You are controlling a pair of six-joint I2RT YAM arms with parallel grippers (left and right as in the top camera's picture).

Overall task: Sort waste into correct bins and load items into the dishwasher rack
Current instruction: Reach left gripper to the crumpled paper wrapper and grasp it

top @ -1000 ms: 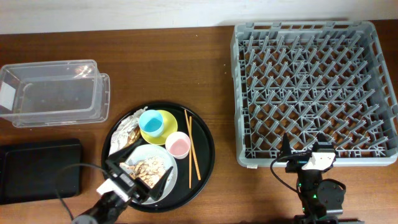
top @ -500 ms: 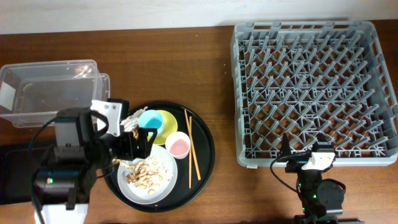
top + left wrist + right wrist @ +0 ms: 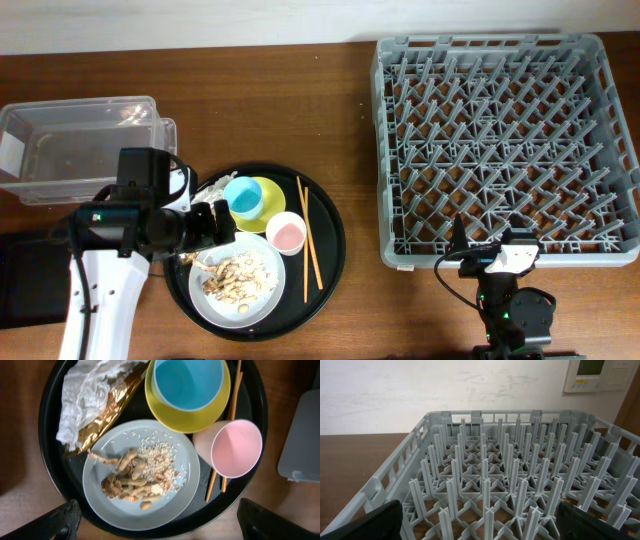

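Observation:
My left gripper [image 3: 212, 224] is open and empty. It hovers over the left side of the round black tray [image 3: 325, 262]. In the left wrist view its fingers [image 3: 167, 527] frame the white plate [image 3: 105, 505] holding beige food scraps [image 3: 132, 479]. Crumpled white paper [image 3: 82, 395] and a gold wrapper [image 3: 107, 416] lie beside the plate. The light-blue cup [image 3: 187, 382] sits in the yellow bowl [image 3: 190, 416]. The pink cup [image 3: 235, 450] stands beside the chopsticks [image 3: 231, 395]. My right gripper [image 3: 487, 242] is open and empty at the front edge of the grey dishwasher rack [image 3: 505, 150], with its pegs [image 3: 490, 470] ahead of it.
A clear plastic tub [image 3: 80, 150] stands at the far left. A shallow black tray [image 3: 30, 280] lies in front of it, partly under my left arm. A corner of the rack [image 3: 300, 435] shows at the right edge of the left wrist view.
My left arm swung from the front of the plate to the left side of the round tray, and the plate with its scraps is now uncovered. The right arm has not moved.

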